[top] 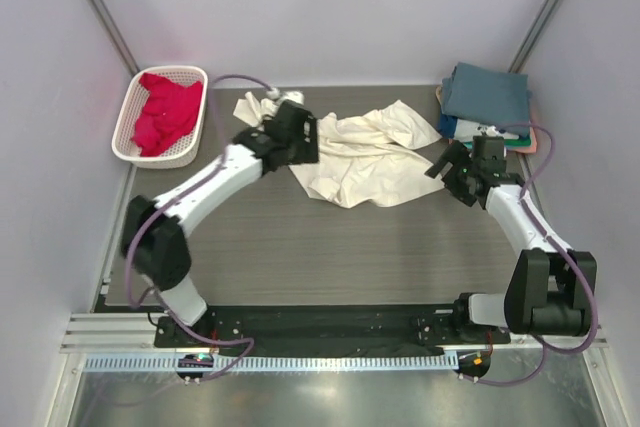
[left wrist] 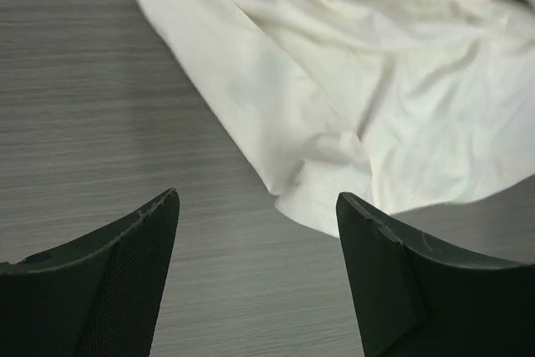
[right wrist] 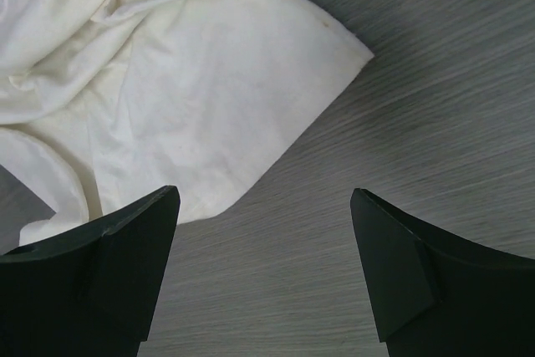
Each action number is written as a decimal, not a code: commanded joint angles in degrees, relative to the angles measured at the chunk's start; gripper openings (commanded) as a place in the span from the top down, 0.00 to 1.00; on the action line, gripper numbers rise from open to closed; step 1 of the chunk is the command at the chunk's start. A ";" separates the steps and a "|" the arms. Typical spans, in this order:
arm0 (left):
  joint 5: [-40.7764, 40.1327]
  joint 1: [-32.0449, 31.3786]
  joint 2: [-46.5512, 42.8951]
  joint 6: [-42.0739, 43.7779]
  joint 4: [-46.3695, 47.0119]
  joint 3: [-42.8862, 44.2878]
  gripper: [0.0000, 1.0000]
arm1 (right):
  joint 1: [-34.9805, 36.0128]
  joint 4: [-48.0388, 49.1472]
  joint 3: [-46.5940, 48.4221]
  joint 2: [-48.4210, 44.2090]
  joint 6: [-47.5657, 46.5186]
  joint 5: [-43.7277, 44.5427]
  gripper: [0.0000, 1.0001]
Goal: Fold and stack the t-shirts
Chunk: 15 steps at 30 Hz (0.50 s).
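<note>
A large cream t-shirt (top: 370,159) lies crumpled on the table's middle back. It also shows in the left wrist view (left wrist: 334,81) and the right wrist view (right wrist: 167,81). My left gripper (top: 308,142) is open and empty over the shirt's left edge, with a shirt corner just ahead of the jaws (left wrist: 257,196). My right gripper (top: 446,163) is open and empty at the shirt's right edge, above bare table (right wrist: 263,191). A crimson-pink t-shirt (top: 165,112) lies bunched in the basket. A stack of folded t-shirts with a slate-blue one (top: 487,92) on top sits at the back right.
The white lattice basket (top: 128,112) stands at the back left corner. The dark wood-grain table (top: 320,247) is walled by white panels on three sides. The folded stack lies close behind my right wrist.
</note>
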 commanded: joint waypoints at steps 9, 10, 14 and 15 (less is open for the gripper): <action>-16.21 -16.05 29.53 6.33 -14.76 26.36 0.25 | -4.94 2.56 -4.80 -4.75 2.54 -8.47 0.11; -17.36 -16.14 30.59 5.89 -16.86 26.98 0.26 | -4.94 2.47 -4.89 -4.66 2.45 -8.56 0.10; -26.31 -16.49 33.23 4.83 -19.96 27.17 0.30 | -5.03 2.73 -4.80 -3.87 2.19 -9.17 0.11; -26.77 -16.49 33.24 4.83 -20.05 26.82 0.31 | -5.12 2.82 -4.72 -3.70 2.19 -9.26 0.11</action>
